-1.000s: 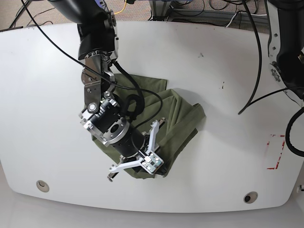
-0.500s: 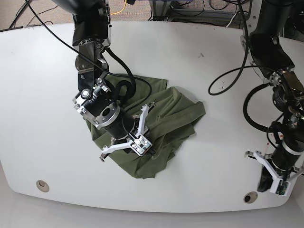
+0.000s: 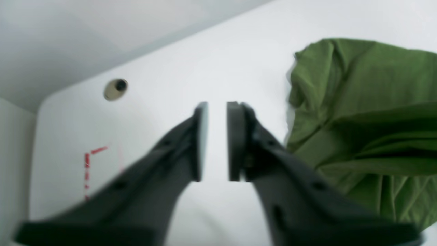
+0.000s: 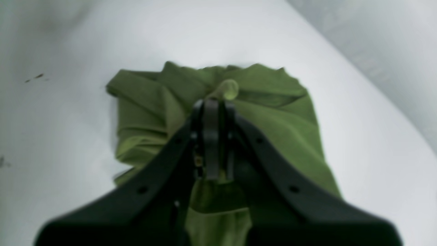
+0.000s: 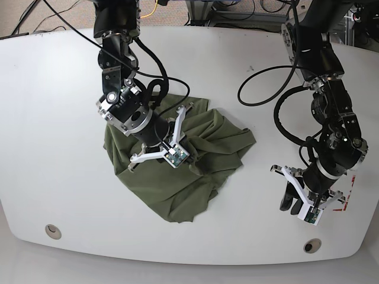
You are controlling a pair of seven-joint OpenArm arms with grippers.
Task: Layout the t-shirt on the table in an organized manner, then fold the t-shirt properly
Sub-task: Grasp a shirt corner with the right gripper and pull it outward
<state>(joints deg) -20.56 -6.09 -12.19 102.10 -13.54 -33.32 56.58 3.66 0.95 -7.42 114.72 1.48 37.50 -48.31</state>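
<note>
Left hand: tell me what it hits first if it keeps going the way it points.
Probably bare table. The left hand aims at white tabletop; the t-shirt lies off to one side, the grommet to the other. Depth is unclear.

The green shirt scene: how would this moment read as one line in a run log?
olive-green cotton t-shirt: crumpled on glossy white table | right gripper: shut on t-shirt fold | left gripper: jaws apart, empty, beside t-shirt

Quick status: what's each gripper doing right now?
Left gripper: open a little, holding nothing, above bare table.
Right gripper: shut on a pinch of the t-shirt.
</note>
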